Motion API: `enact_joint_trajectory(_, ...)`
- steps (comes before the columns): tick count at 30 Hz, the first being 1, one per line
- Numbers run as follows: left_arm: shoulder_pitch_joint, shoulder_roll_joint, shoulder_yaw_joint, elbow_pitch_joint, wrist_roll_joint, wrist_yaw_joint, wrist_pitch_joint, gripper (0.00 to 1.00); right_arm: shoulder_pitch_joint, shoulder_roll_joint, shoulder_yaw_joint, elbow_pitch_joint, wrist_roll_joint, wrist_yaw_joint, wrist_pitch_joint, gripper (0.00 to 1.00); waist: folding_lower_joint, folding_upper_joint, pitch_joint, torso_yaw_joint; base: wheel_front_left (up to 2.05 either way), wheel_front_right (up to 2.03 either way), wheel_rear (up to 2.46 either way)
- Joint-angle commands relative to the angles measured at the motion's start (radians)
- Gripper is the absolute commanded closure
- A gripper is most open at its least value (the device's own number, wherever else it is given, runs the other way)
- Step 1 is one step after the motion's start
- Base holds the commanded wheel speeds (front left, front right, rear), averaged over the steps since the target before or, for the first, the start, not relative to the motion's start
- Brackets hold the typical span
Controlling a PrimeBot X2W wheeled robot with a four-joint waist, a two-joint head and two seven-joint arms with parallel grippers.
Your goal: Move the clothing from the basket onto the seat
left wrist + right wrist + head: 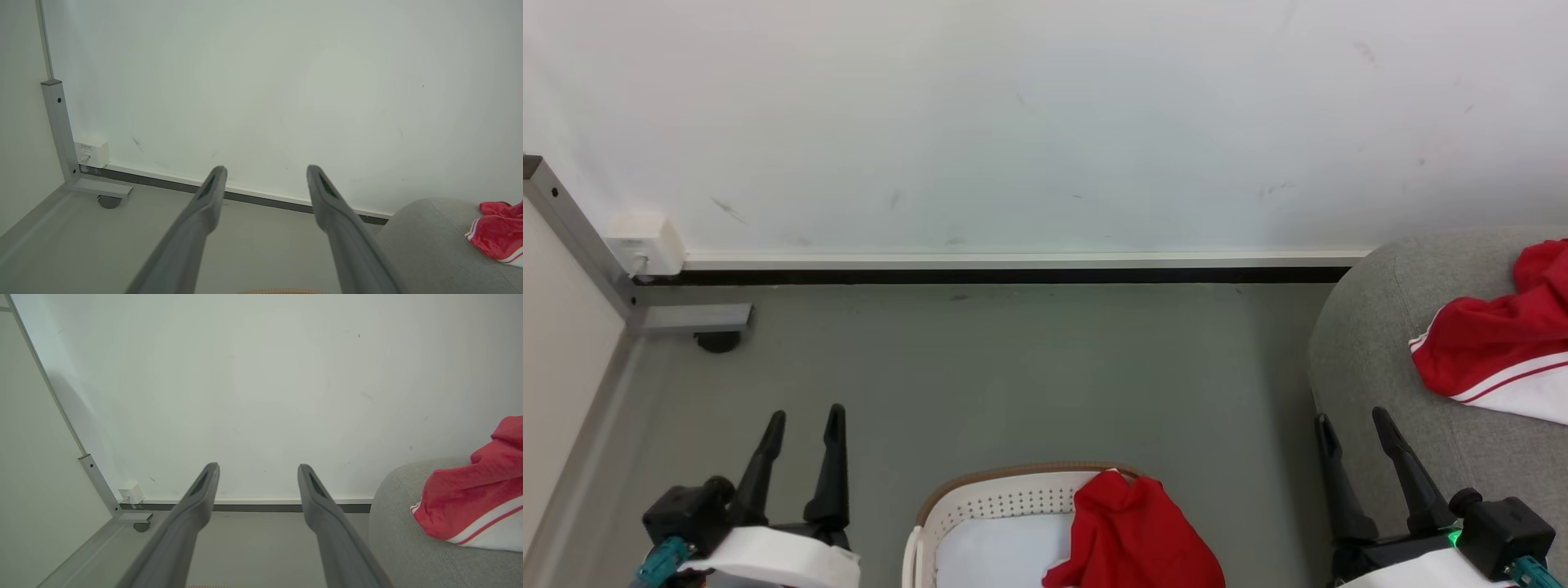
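Start w/ the basket (pixel 980 500), low in the middle of your head view; all places here go from it. One piece of red clothing (pixel 1135 535) is in the basket, on its right half. It bunches up at the far rim & spills down toward you. So its long way runs from the basket's far rim to its near side, leaning a bit right. The basket's left half shows bare pale lining (pixel 996 555).

The other red piece (pixel 1494 343) lies on the seat (pixel 1372 343), right of the basket & a bit farther back. So approx half the job looks done, I think.

Your left gripper (pixel 806 412) hangs left of the basket, over the floor (pixel 1013 384), jaws wide w/ nothing in them. Your right gripper (pixel 1352 415) hangs right of the basket, next to the seat's edge, jaws wide too, nothing held. Both point at the wall (pixel 1045 122) behind the basket, not down at the cloth.

The piece in the basket sits nearer to you than where both grippers reach. The right gripper looks closer to it, b/c the cloth is on the basket's right side, & that arm is on the seat's side too. So my guess: the right one goes. It needs to pull back, swing left over the basket, tip down & pinch the high bunch at the far rim, across the long way, not along it
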Motion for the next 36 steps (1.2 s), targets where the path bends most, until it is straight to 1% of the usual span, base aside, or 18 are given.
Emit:
enact_joint_trajectory(1, -0.007, 0.005, -0.001, 0.001, -0.002, 0.001, 0.000, 0.00, -0.011, 0.000, 0.001, 0.003, 0.002, -0.002, -0.003, 0.00, 0.0000, 0.0000, 0.000, -0.001, 0.00, 0.00, 0.00)
enact_joint_trajectory(7, -0.008, 0.009, -0.004, 0.000, -0.007, 0.001, 0.000, 0.00, -0.016, -0.006, 0.005, 0.008, 0.008, -0.002, -0.003, 0.00, 0.0000, 0.0000, 0.001, -0.011, 0.00, 0.00, 0.00)
enact_joint_trajectory(11, -0.011, 0.012, -0.012, -0.004, -0.009, 0.001, 0.000, 0.00, -0.022, -0.015, 0.007, 0.014, 0.006, -0.002, -0.003, 0.00, 0.0000, 0.0000, 0.012, -0.031, 0.00, 0.00, 0.00)
enact_joint_trajectory(17, -0.025, 0.030, -0.036, -0.011, -0.017, 0.001, 0.000, 0.00, -0.033, -0.019, -0.007, 0.026, -0.009, -0.002, -0.002, 0.00, 0.0000, 0.0000, 0.061, -0.085, 0.00, 0.00, 0.00)
enact_joint_trajectory(25, -0.073, 0.077, -0.088, -0.011, -0.049, 0.001, 0.000, 0.00, -0.072, -0.007, -0.025, 0.016, -0.030, -0.002, -0.002, 0.00, 0.0000, 0.0000, 0.168, -0.173, 0.00, 0.00, 0.00)
enact_joint_trajectory(30, -0.109, 0.118, -0.161, 0.023, -0.076, 0.001, 0.000, 0.00, -0.090, 0.007, -0.037, 0.002, -0.043, -0.002, -0.002, 0.00, 0.0000, 0.0000, 0.230, -0.222, 0.00, 0.00, 0.00)
enact_joint_trajectory(36, -0.194, 0.186, -0.298, 0.152, -0.111, 0.001, 0.018, 0.00, -0.113, 0.028, -0.040, -0.021, -0.050, -0.002, -0.002, 0.00, 0.0000, 0.0000, 0.317, -0.269, 0.00, 0.00, 0.00)
